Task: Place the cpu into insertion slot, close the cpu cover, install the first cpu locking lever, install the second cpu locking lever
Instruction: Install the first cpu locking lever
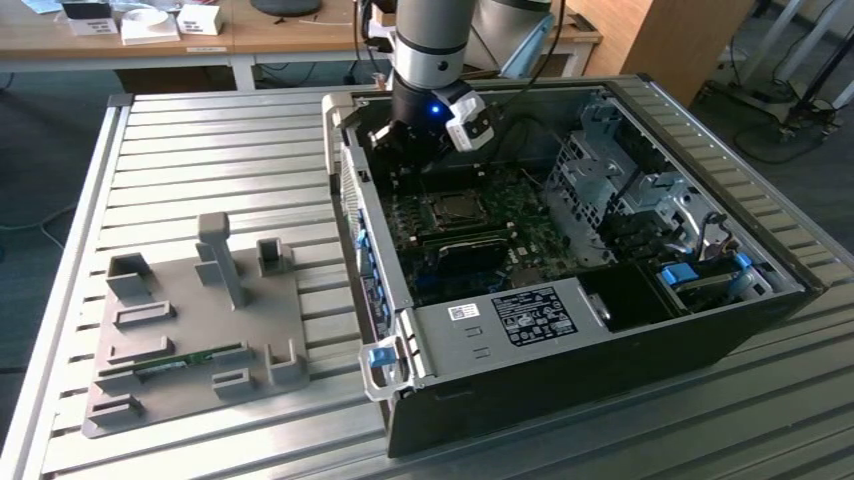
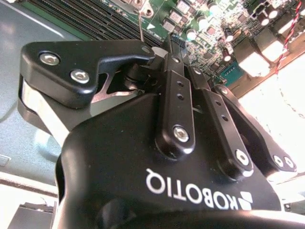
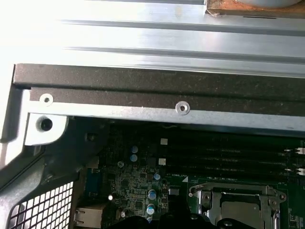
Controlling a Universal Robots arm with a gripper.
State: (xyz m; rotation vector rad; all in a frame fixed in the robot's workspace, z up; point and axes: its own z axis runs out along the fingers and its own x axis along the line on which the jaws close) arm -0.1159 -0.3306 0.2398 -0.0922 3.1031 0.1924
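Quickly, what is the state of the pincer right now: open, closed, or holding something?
Pincer: closed.

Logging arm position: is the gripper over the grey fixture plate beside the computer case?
No, in the exterior view the gripper is inside the open computer case, above the green motherboard.

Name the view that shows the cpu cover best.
The exterior view: the cpu cover shows whole, lying flat on the green board. The first wrist view has it closer but cut by the picture's edge. The second wrist view looks past the gripper at other board parts.
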